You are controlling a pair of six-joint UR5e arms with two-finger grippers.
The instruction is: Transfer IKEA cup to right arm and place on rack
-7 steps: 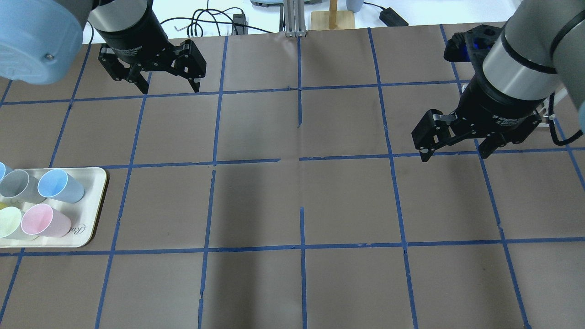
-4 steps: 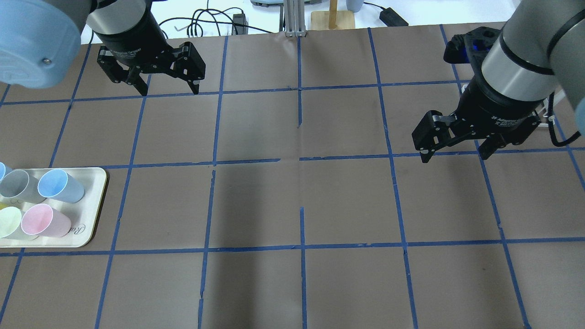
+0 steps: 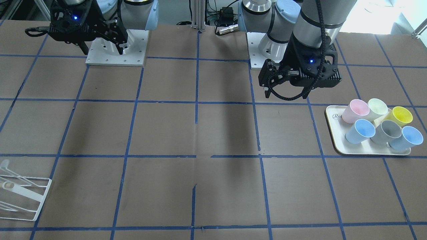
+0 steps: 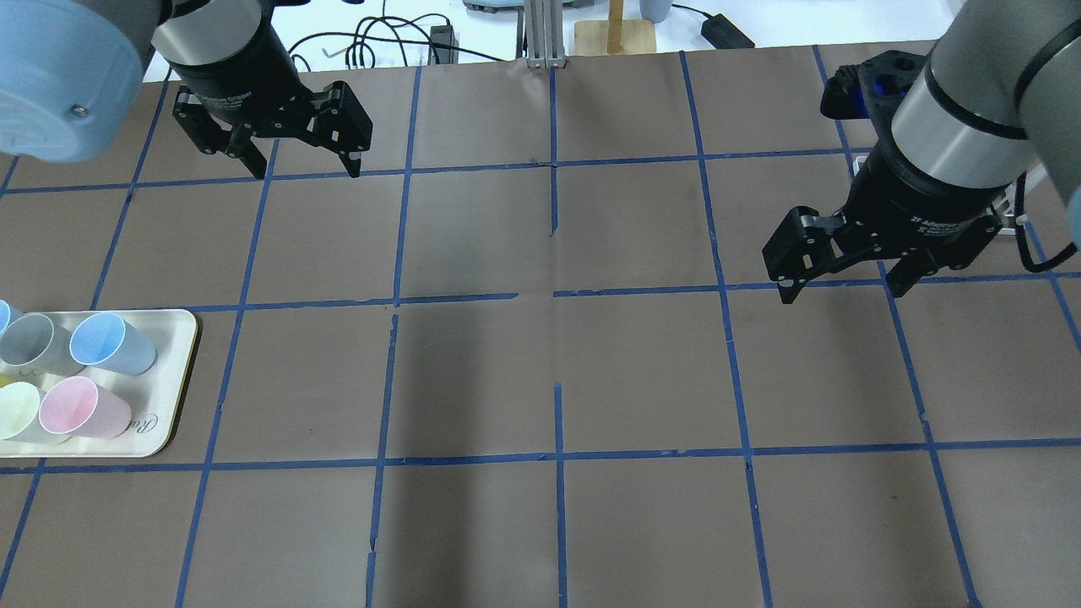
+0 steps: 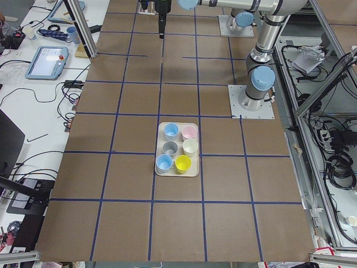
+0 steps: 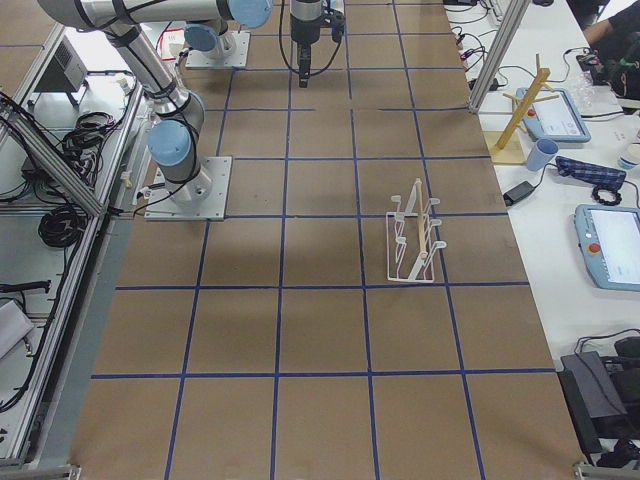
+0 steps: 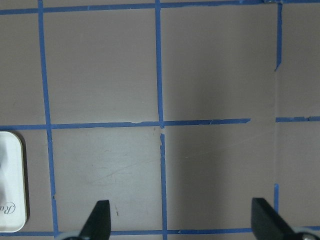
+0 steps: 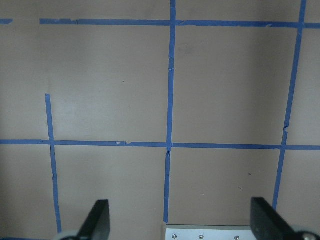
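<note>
— Where's the cup (image 3: 360,131)?
— Standing on the tray (image 3: 334,141) among the others. A second blue cup (image 3: 406,138) is there too, and overhead crops it to a sliver.
— Grippers?
— I see the left gripper (image 4: 306,169) spread wide and empty, well apart from the tray. The right gripper (image 4: 841,291) is spread too, with nothing between its fingers.
— Rack (image 6: 412,248)?
— It shows whole only from the right side. The front view cuts it off, and overhead my right arm (image 4: 963,101) hides nearly all of it.

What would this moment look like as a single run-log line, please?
phase: pre-grasp | left gripper: open, empty | right gripper: open, empty | IKEA cup: on tray | rack: empty
</note>
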